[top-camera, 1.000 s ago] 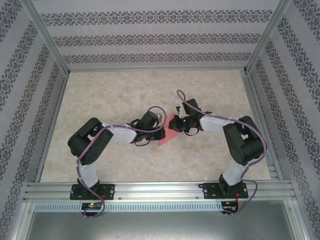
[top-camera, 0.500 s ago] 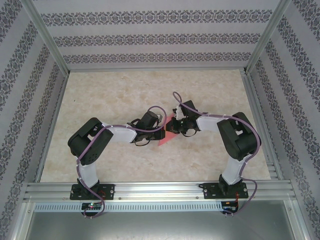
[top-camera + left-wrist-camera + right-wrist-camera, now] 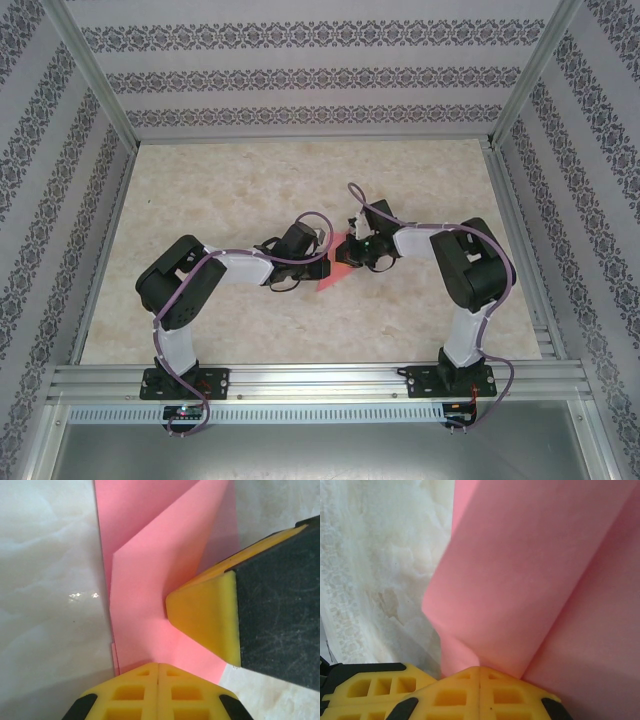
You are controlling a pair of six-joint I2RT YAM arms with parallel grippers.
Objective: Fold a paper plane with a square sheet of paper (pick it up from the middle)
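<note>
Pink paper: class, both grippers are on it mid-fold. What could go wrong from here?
Tearing: the left gripper looks shut on the thin pink paper and the right gripper presses on it; pulling apart could rip it.
Skewed crease: the layers' edges sit slightly offset near the left gripper, so pressing now may fix a crooked fold.

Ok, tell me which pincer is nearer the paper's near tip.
Left. The left pincer is shut on the paper just behind that tip; the right pincer presses on it farther back, toward the far side.
</note>
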